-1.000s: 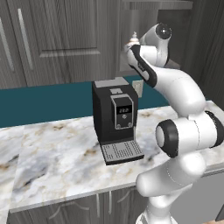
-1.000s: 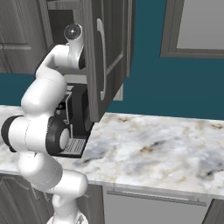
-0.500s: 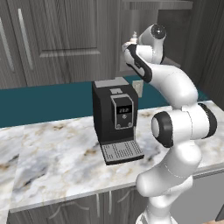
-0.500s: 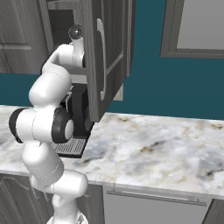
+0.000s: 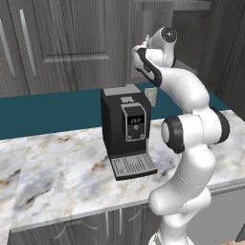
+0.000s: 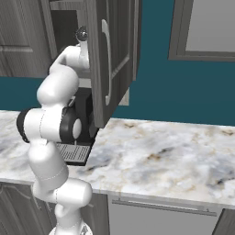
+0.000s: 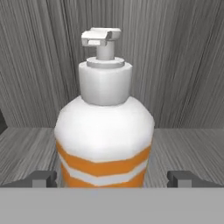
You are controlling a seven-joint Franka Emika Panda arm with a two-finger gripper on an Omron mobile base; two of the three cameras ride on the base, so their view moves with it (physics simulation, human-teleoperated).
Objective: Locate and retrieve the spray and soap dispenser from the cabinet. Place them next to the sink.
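Edges/clearance: cabinet (image 6: 112, 55) door stands open, swung out over the marble counter (image 6: 174, 156); its long silver handle faces the right base cam. Arm reaches up w/ hand inside the open cabinet, close beside the door's inner face in right base view. Below the arm, a black coffee machine (image 5: 127, 129) sits on the counter against the teal backsplash; its drip tray comes near the counter's front part. Counter to the right of the door is open marble. In hand view, wood-grain shelf floor runs left and right of the bottle, back wall close behind it.

Fingers: gripper (image 7: 113, 178) spread wide, one tip (image 7: 41, 178) left of the bottle, other tip right of it. Soap dispenser (image 7: 105, 135) stands upright on the cabinet shelf, between the tips, centred, orange-striped lower body level w/ them. Gap visible on both sides; no contact seen, nothing held. White pump head points to the left in hand view.

Spray: can't identify in these views.

Change vs earlier frames: base cams unchanged, so base hasn't driven. Arm has stretched further up and into the cabinet; elbow joint sits higher, upper link steeper. Coffee machine and door same position. Jaws same wide spread as before.
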